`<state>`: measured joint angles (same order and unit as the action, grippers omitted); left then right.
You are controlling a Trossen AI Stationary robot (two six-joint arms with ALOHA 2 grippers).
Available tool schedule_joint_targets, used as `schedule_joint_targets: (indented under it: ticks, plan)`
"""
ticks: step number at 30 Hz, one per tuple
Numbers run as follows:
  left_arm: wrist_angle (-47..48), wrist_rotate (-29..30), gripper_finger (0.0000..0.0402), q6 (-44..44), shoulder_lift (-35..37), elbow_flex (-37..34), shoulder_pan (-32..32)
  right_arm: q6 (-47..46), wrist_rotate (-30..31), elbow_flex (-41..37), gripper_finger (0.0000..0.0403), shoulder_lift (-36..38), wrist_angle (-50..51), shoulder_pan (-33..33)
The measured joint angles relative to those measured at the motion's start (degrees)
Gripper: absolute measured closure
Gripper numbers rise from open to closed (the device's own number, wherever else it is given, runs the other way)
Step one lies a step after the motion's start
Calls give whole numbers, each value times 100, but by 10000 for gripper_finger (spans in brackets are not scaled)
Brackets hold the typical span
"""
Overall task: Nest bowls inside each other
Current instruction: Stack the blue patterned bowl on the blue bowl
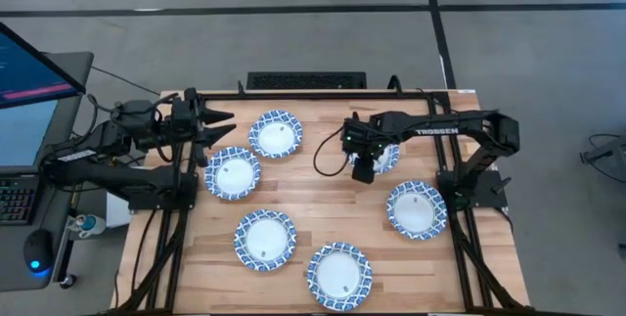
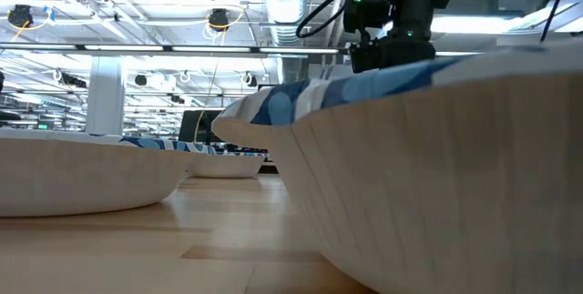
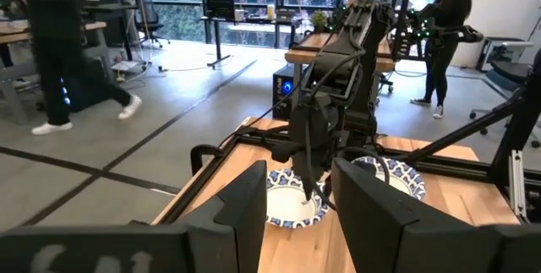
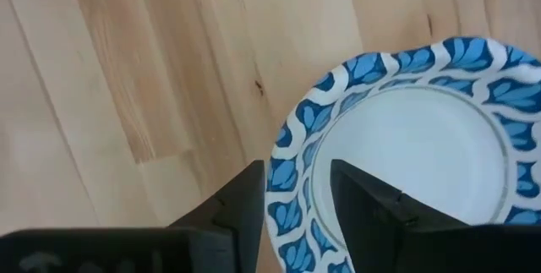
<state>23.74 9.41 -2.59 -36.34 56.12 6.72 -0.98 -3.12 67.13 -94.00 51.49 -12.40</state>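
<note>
Six round bowls with white centres and blue patterned rims sit base-down on the wooden table. My right gripper (image 1: 362,162) points down, open, over the left rim of the far right bowl (image 1: 388,157). In the right wrist view one finger (image 4: 245,201) stands outside that bowl's rim (image 4: 292,180) and the other finger (image 4: 368,201) over its white centre, with no touch showing. The other bowls lie far left (image 1: 275,134), left (image 1: 233,172), near left (image 1: 265,239), near middle (image 1: 339,275) and right (image 1: 417,208). My left gripper (image 1: 223,126) waits open at the far left, above the table.
A black frame (image 1: 303,81) runs along the table's far edge. Bare wood (image 1: 323,199) lies among the bowls in the table's middle. A desk with a monitor (image 1: 29,71) stands to the table's left. In the left wrist view, people (image 3: 59,45) are in the room beyond the table.
</note>
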Motion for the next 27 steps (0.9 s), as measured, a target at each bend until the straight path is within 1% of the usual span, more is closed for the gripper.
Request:
schedule_joint_targets:
  ticks: [5, 11, 15, 22, 25, 27]
  plan:
    - [170, 0, 276, -9, 2, 0, 0, -389, -1, 0, 241, -199, 157, -11]
    - [284, -18, 276, -107, 1, 0, 0, -471, -3, 0, 236, -755, 209, 4]
    - [241, -162, 276, -102, 23, 0, 0, -506, -4, -2, 241, -1012, 200, 4]
    - [246, -161, 276, -99, 85, 0, -2, -548, -78, -2, 245, -933, 287, -2]
    - [246, -160, 276, -75, 87, 0, -2, -795, -324, 3, 235, -820, 384, -33]
    - [246, -159, 276, -66, 87, 0, -1, -863, -386, 1, 223, -793, 483, -59]
